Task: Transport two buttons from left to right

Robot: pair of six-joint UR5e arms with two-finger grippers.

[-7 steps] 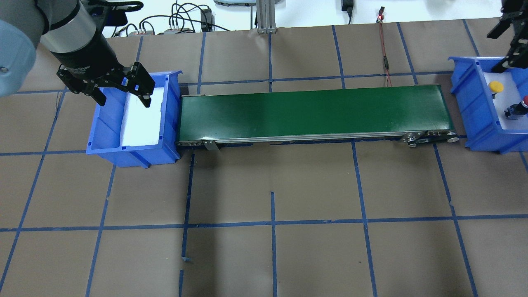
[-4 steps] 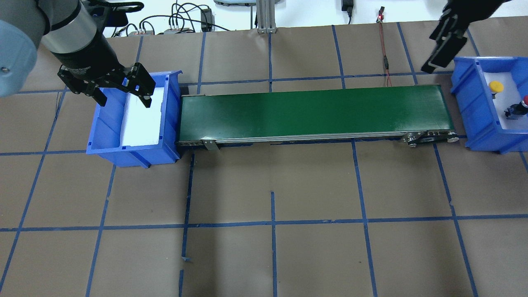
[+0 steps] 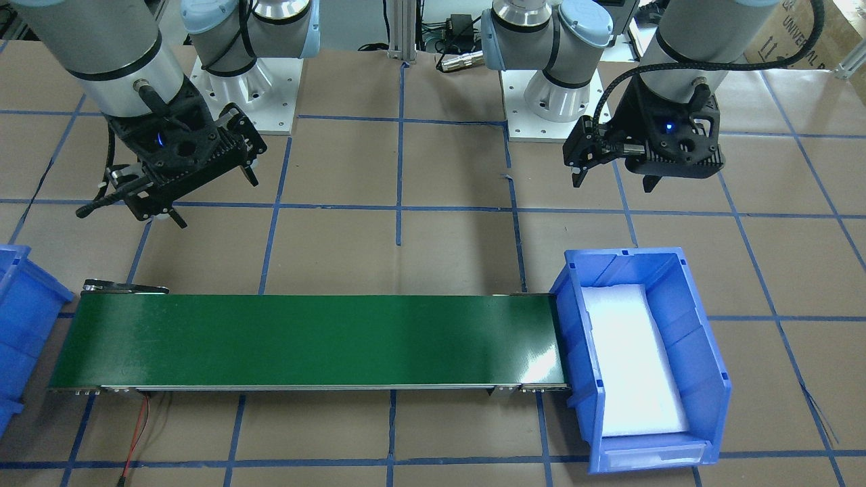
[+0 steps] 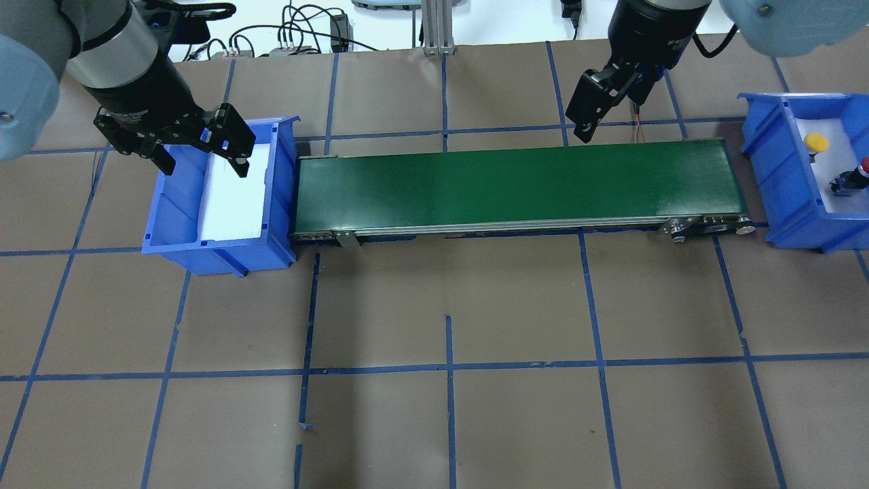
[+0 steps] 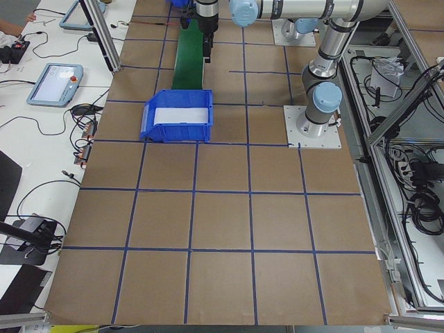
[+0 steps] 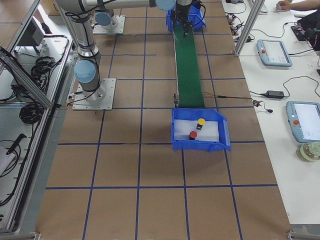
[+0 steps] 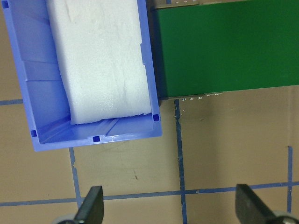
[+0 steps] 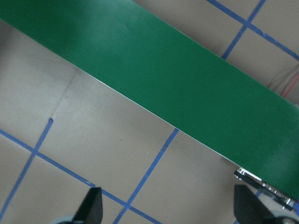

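The yellow-capped button (image 4: 816, 142) and the red-capped button (image 4: 863, 168) lie on white foam in the blue right bin (image 4: 781, 176). They also show in the exterior right view, yellow (image 6: 201, 121) and red (image 6: 192, 135). My right gripper (image 4: 604, 112) is open and empty, held high near the right part of the green conveyor belt (image 4: 516, 187), away from the bin. My left gripper (image 4: 204, 163) is open and empty above the blue left bin (image 4: 217, 251). That bin holds only a white foam pad (image 4: 234, 197).
The belt runs between the two bins. A red-black wire (image 4: 635, 102) lies on the table behind the belt's right end. Cables and an aluminium post (image 4: 434, 27) stand at the far edge. The brown table has a blue tape grid.
My right arm has swung left, from above the right bin to beside the belt's right part. The left arm and both buttons have not moved.
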